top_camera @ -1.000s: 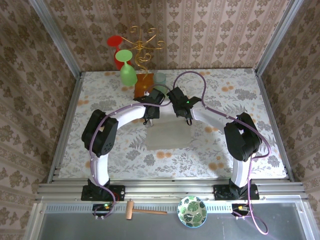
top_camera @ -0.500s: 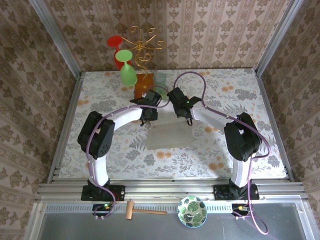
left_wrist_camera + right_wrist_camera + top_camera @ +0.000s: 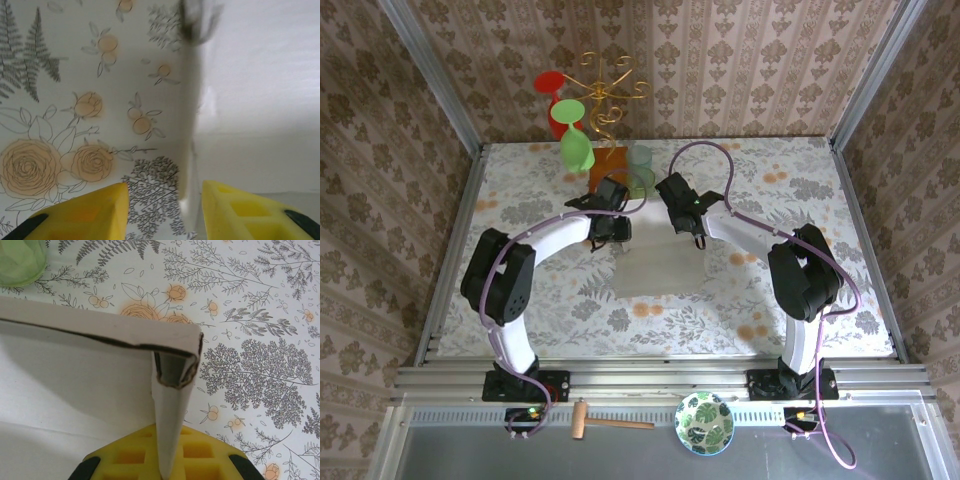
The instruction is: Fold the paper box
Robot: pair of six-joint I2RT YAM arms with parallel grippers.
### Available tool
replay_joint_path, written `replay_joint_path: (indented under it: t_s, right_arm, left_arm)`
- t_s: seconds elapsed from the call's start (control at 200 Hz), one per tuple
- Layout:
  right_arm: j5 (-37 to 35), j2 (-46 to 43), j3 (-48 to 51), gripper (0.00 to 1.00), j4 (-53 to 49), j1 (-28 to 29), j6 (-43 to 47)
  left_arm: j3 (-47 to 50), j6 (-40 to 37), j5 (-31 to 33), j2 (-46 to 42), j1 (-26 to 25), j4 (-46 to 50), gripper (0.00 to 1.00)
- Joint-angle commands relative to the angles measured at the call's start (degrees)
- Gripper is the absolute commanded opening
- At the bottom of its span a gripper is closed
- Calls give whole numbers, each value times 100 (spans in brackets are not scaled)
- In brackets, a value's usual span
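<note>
Left fingers (image 3: 85, 212) apart, right fingers (image 3: 125, 458) clamped

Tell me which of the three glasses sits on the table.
The pale translucent green glass beside the orange block; the red goblet and bright green goblet hang from the gold wire rack.

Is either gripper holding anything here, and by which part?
The right gripper pinches the paper box by its upright side wall; left gripper open, straddling an edge.

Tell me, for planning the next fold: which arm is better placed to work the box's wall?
Probably right: the right gripper pinches an upright wall of the paper box; the left gripper is open.
</note>
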State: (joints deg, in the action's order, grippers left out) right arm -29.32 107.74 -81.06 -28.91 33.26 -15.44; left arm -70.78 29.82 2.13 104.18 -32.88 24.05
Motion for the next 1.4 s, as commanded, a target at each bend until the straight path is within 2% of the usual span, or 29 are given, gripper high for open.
replay_joint_path:
  t_s: [0.0,0.305,0.5,0.715,0.78,0.865,1.1,1.26,1.395]
  right_arm:
    - [-79,113,-147,0,-157,-31,-101]
    - [-23,163,-210,0,-152,-67,-90]
    - [14,194,-252,0,-159,-81,-99]
    - [75,218,-265,0,-154,-82,-97]
    - [73,216,-266,0,-155,-82,-103]
    - [66,217,-262,0,-158,-91,-99]
    - [40,240,-290,0,-333,-91,-123]
    - [-57,308,-358,0,-439,-91,-176]
    - [-57,326,-384,0,-463,-91,-206]
  left_arm:
    - [56,41,-420,-27,97,-236,42]
    - [-81,-15,-434,129,168,-699,41]
    - [-207,-76,-401,367,264,-639,29]
    - [-382,-176,-389,563,265,-676,27]
    - [-414,-187,-316,593,256,-691,18]
    - [-419,-175,-139,595,222,-682,0]
    - [-700,-102,743,696,-42,80,0]
    - [-1083,199,1511,992,-217,999,0]
    - [-1030,323,1942,1065,-322,1165,0]
